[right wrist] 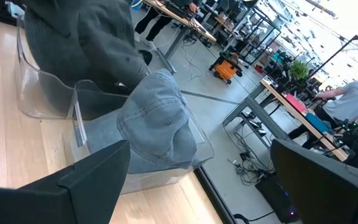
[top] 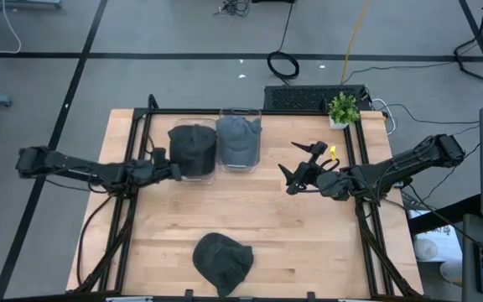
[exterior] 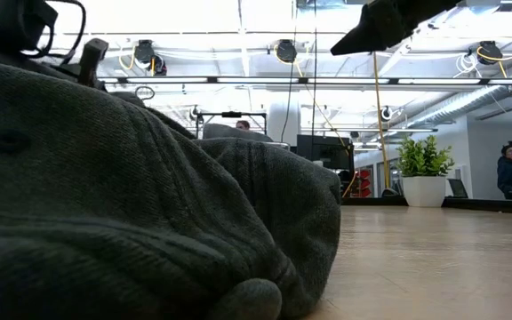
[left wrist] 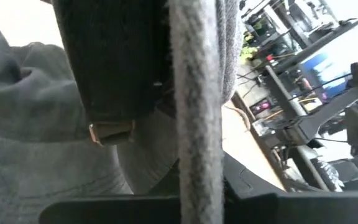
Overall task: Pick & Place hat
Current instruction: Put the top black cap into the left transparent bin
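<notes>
The work surface is a light wooden table (top: 309,226) bounded by a black frame, standing on a grey floor crossed by dark tape lines and loose cables. A small potted plant (top: 343,109) sits at the far right corner of the table, with a black keyboard-like unit just behind the far edge. The low view shows a large workshop beyond the table, with ceiling lamps, pipes, the same potted plant (exterior: 424,169) and a person (exterior: 509,171) at the far right. Two clear bins stand side by side at the far middle of the table: the left clear bin (top: 193,153) contains a dark grey hat (top: 192,145), and the right clear bin (top: 240,144) contains a lighter blue-grey hat (top: 238,138). A third dark hat (top: 222,262) lies flat on the wood near the front edge, well apart from both grippers; it fills the foreground of the low view. The left gripper (top: 173,172) is positioned at the left side of the dark grey hat's bin; in the left wrist view, fabric lies directly against its fingers, and they are clamped on it. The right gripper (top: 302,168) hangs above the table to the right of the bins, fingers spread wide apart and holding nothing, aimed toward the blue-grey hat.
</notes>
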